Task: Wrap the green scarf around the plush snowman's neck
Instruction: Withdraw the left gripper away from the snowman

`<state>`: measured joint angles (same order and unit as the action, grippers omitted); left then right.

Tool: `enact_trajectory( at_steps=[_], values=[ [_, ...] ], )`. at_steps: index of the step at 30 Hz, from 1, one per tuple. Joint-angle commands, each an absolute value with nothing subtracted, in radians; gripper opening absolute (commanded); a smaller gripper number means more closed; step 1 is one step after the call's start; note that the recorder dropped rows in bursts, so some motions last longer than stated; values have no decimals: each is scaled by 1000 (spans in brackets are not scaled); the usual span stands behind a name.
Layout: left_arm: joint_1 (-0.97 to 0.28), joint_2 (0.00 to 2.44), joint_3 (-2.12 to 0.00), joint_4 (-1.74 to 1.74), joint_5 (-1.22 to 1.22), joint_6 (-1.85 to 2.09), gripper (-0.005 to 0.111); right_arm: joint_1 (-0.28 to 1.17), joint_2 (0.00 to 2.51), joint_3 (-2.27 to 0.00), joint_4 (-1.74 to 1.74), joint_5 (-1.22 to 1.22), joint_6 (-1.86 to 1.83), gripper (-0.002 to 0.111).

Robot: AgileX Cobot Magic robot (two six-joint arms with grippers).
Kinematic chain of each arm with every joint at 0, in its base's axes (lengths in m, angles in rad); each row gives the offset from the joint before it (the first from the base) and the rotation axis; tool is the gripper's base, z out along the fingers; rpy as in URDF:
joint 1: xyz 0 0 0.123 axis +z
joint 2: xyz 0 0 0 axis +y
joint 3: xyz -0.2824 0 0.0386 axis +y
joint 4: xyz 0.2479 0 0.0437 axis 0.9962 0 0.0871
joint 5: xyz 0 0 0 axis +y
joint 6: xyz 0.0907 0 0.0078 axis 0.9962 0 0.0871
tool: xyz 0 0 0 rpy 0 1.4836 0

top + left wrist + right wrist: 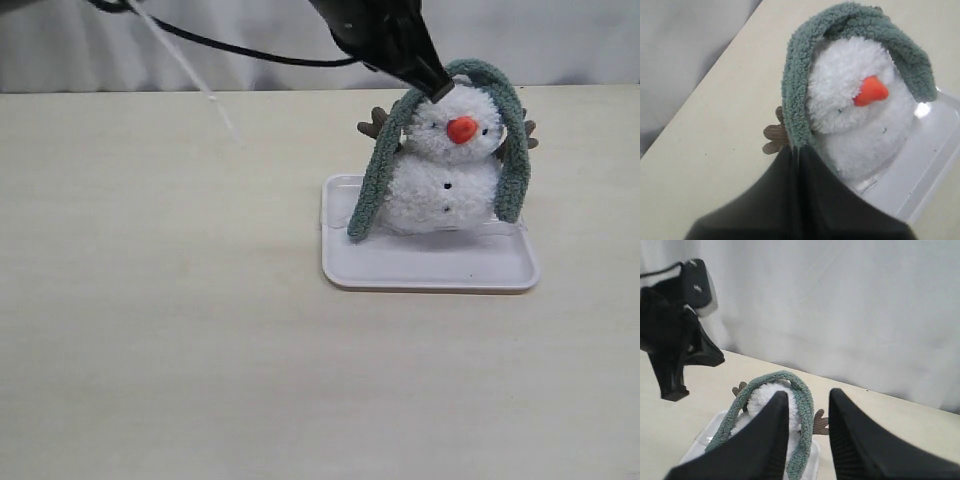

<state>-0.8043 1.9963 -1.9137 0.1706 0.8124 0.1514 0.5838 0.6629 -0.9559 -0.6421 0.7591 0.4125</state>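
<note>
The plush snowman (445,170) stands upright on a white tray (430,268). The green scarf (375,185) is draped over the top of its head, and both ends hang down its sides to the tray. My left gripper (437,90) comes down from above and is shut on nothing, clear of the scarf; in the left wrist view the scarf (800,90) lies behind the closed tips (799,151) next to the snowman (855,100). My right gripper (809,395) is open, a little way off the scarf (802,410), holding nothing. It is out of the exterior view.
The tray's raised rim (932,165) surrounds the snowman's base. Brown twig arms (376,120) stick out on both sides behind the scarf. A black cable (250,52) hangs across the back, in front of a white curtain. The left arm (677,347) shows in the right wrist view.
</note>
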Motion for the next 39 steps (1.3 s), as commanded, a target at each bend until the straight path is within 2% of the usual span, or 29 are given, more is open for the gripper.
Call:
enact_trajectory(
  at_steps=[1, 6, 17, 24, 39],
  values=[
    [-815, 1768, -1707, 136, 663, 105, 0, 584, 620, -917, -655, 691, 431, 27],
    [-815, 1388, -1327, 122, 387, 75, 0, 584, 533, -913, -655, 643, 431, 27],
    [-815, 882, -872, 118, 165, 75, 0, 584, 494, -913, -643, 625, 434, 27],
    [-815, 638, -811, 56, 421, 75, 0, 584, 492, -913, -643, 625, 434, 27],
    [-813, 562, -779, 66, 396, 75, 0, 584, 492, -913, -643, 625, 434, 27]
  ],
)
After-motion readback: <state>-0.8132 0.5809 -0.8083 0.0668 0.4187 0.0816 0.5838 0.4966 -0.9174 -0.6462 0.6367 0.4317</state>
